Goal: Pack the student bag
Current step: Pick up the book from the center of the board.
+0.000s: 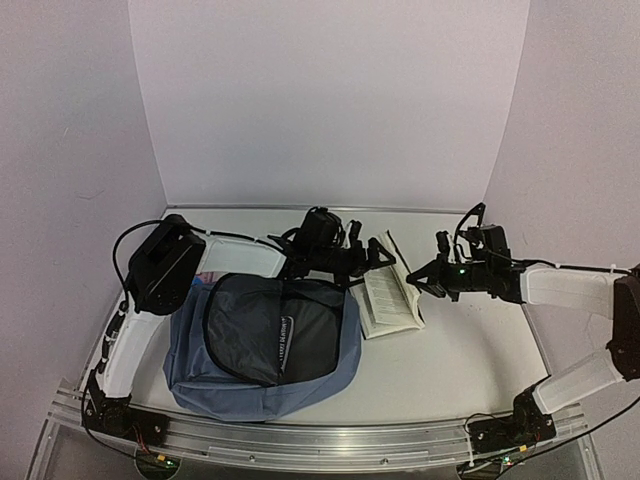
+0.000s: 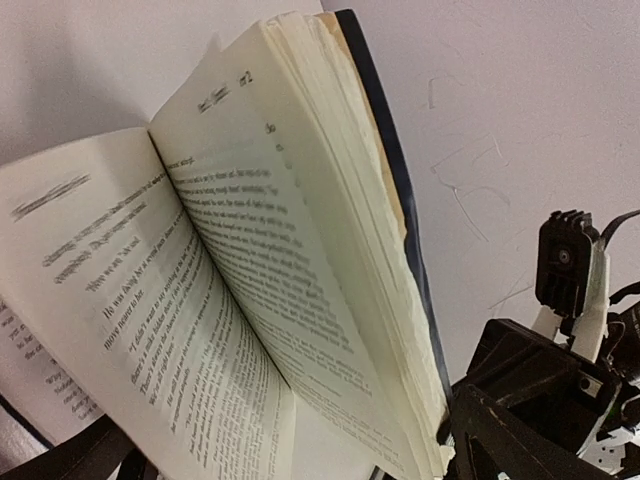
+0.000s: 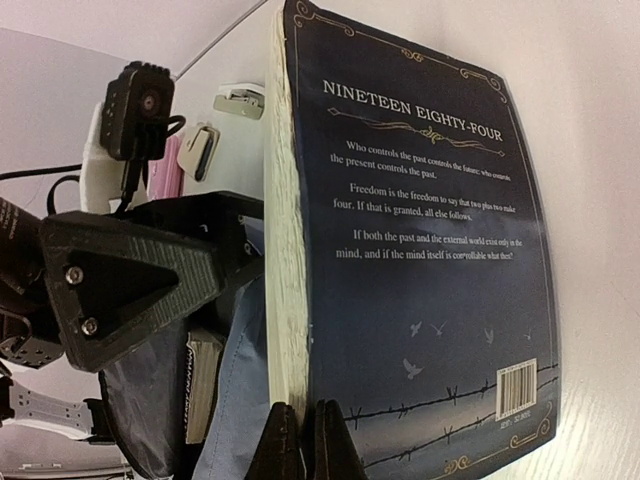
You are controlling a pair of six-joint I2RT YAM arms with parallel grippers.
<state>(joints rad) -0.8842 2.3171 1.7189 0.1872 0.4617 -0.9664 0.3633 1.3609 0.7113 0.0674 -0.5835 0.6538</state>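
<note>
A big dusty-blue soft cloth backpack (image 1: 265, 345) lies flat on the pale table (image 1: 470, 360), near the front and a bit to the left. A wide dark grey panel with a white label covers most of its top. I cannot tell if the backpack is zipped up or what is inside it. A small pink thing (image 1: 206, 276) peeks out at its far left edge, under the left arm, and I cannot tell if it is in the backpack. A thick paperback book with a dark blue cover and cream pages (image 1: 390, 290) is outside the backpack, on the table just beside its right side. The book is open, with one half lying flat and the other half standing up. The back cover reads "NINETEEN EIGHTY-FOUR". The right gripper (image 3: 303, 425) comes in from the right, and its jaws are pressed close together on the long free side edge of the standing half. The left gripper (image 1: 372, 255) reaches over the far side of the backpack and sits right by the open pages. I cannot tell if its jaws are apart or together.
</note>
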